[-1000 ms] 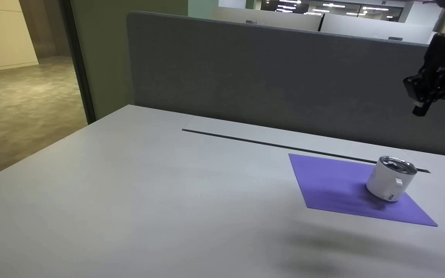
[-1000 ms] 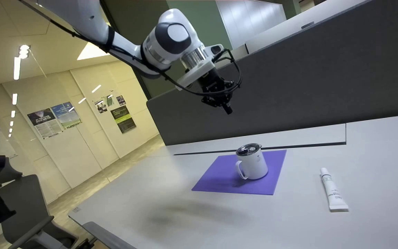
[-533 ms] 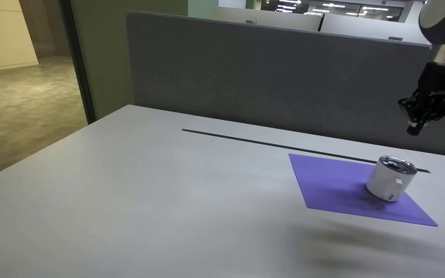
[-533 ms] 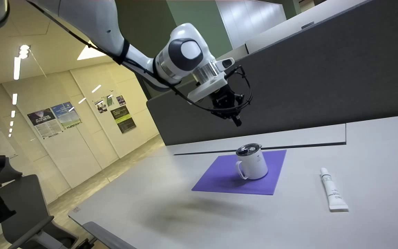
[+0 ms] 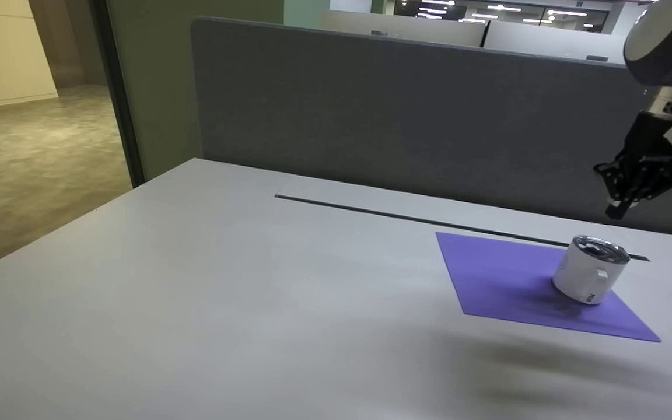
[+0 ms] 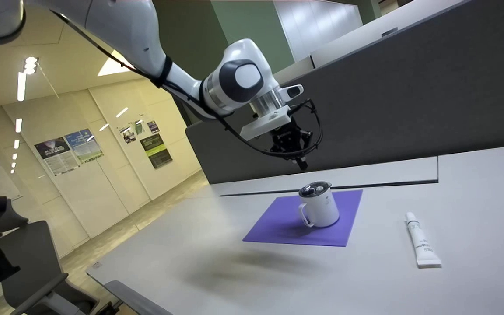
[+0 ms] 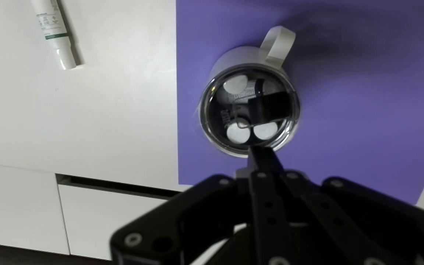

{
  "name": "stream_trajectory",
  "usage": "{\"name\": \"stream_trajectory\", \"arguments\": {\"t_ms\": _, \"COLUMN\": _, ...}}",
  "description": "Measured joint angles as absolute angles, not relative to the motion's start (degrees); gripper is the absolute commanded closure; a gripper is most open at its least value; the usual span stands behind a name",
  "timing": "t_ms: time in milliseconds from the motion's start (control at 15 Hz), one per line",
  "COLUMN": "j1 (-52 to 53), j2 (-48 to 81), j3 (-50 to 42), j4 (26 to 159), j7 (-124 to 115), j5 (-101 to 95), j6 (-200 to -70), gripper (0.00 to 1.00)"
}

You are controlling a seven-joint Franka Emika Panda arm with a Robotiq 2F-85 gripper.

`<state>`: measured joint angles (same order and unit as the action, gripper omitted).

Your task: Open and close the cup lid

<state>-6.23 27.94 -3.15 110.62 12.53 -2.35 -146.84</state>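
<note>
The white cup [image 5: 581, 281] stands upright on the purple mat [image 5: 499, 271] in both exterior views [image 6: 323, 211]. Its handle [image 7: 279, 46] points toward the top of the wrist view. The dark, clear lid [image 7: 250, 110] sits on top of the cup, with a shiny rim round it and a black tab [image 7: 271, 107] across it. My gripper [image 5: 616, 213] hangs above the cup, apart from it, and tilted in the exterior views [image 6: 302, 165]. Its fingertips [image 7: 265, 151] are together with nothing between them. In the wrist view they overlap the lid's near rim.
A white tube [image 6: 422, 245] lies on the white table [image 6: 379, 280] beside the mat. A tall grey partition [image 5: 400, 116] stands along the table's back edge, behind my arm. A dark slot [image 5: 406, 218] runs along the table in front of it.
My gripper has moved down toward the cup, slightly leftward in one view and rightward in another, and stays shut. The cup, lid, mat and tube have not moved.
</note>
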Motion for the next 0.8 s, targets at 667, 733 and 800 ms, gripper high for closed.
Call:
{"name": "stream_trajectory", "arguments": {"t_ms": 667, "j1": -6.39, "j2": 29.61, "j3": -2.98, "j4": 110.73, "j7": 12.59, "j5": -3.18, "j6": -147.87, "gripper": 1.00}}
{"name": "stream_trajectory", "arguments": {"t_ms": 733, "j1": -6.39, "j2": 30.13, "j3": -3.01, "j4": 110.73, "j7": 12.59, "j5": -3.33, "j6": -148.35, "gripper": 1.00}}
{"name": "stream_trajectory", "arguments": {"t_ms": 800, "j1": -6.39, "j2": 30.63, "j3": -3.05, "j4": 110.73, "j7": 12.59, "j5": -3.44, "j6": -148.88, "gripper": 1.00}}
